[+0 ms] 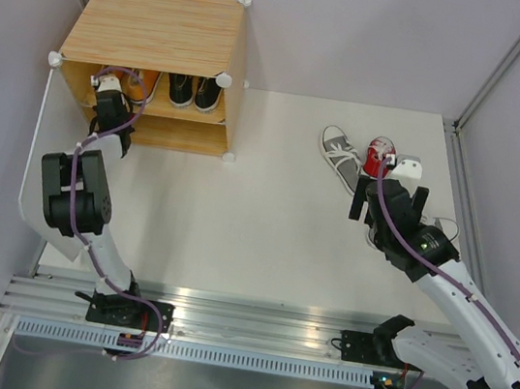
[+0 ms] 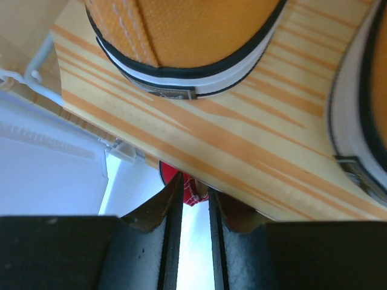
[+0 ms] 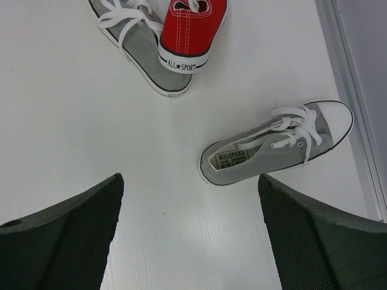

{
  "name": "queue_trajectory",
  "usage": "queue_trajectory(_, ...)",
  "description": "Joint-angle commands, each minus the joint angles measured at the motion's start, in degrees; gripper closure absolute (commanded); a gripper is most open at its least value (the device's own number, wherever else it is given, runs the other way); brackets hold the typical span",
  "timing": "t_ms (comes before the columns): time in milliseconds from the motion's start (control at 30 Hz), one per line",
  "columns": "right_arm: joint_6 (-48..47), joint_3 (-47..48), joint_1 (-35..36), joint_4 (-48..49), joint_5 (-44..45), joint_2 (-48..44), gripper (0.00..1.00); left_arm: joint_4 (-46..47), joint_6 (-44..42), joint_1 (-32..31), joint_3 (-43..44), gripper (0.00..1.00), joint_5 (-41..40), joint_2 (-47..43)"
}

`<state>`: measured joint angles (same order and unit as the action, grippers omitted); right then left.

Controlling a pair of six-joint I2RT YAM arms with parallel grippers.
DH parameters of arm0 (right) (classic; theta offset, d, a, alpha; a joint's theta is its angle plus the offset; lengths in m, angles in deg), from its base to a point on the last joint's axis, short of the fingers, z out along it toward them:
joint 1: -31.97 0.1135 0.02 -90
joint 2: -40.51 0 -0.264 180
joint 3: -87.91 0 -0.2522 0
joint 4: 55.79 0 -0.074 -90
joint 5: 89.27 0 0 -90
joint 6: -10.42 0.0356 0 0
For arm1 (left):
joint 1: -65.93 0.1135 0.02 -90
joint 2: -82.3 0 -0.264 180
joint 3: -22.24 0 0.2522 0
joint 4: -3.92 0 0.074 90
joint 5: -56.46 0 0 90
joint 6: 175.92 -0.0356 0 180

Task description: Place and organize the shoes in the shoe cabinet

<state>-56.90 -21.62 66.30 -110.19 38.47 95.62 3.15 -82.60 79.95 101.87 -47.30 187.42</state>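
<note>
Shoes are split between two places. At far left the shoe cabinet (image 1: 158, 28) stands at the back of the table, its open front toward the arms. On its inner shelf (image 2: 242, 133) sit the orange pair (image 2: 181, 30) at left and the black pair (image 1: 194, 92) at right, heels outward.

The left gripper (image 1: 109, 94) is at the shelf's front edge, just below the orange heels. Its fingers stand nearly together with a narrow slit between them, and nothing is held. A red patch (image 2: 193, 194) shows below the shelf edge. It may be a shoe on the lower level, but this cannot be confirmed.

To the right, well apart from the cabinet, one grey shoe (image 1: 342, 153) and a red shoe (image 1: 380, 157) lie touching. A second grey shoe (image 3: 275, 145) lies alone on its sole nearer the table's right edge. The right gripper (image 1: 387, 206) hangs above it with jaws wide apart and empty.

Step in hand, as judged: the left arm has finished a placement, and the right arm is lining up a pick of the lone grey shoe. The next move calls for a descent that straddles the shoe across its width before the jaws close.

The table (image 1: 267, 215) is flat, matte and white. Pale panels enclose it, with metal posts at the corners and an aluminium rail (image 1: 252, 316) carrying the arm bases.
</note>
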Motion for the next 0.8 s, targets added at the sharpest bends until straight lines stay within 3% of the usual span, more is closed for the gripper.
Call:
queue_trajectory(0,0.00,0.16,-0.14,1.62,0.49,0.08,0.04,-1.30,0.64,-0.05,4.62,0.73,-0.74,3.16)
queue_trajectory(200,-0.26,0.33,-0.14,1.62,0.85,0.61,0.04,-1.83,0.73,0.04,5.77,0.73,0.48,3.08)
queue_trajectory(500,-0.44,-0.11,-0.40,2.06,0.67,0.44,0.04,-4.30,3.72,-0.05,-2.13,0.62,-1.80,-5.36)
queue_trajectory(767,-0.44,-0.99,-0.49,2.32,0.23,-0.36,0.05,-10.62,5.04,0.04,1.81,0.67,-2.15,-1.51)
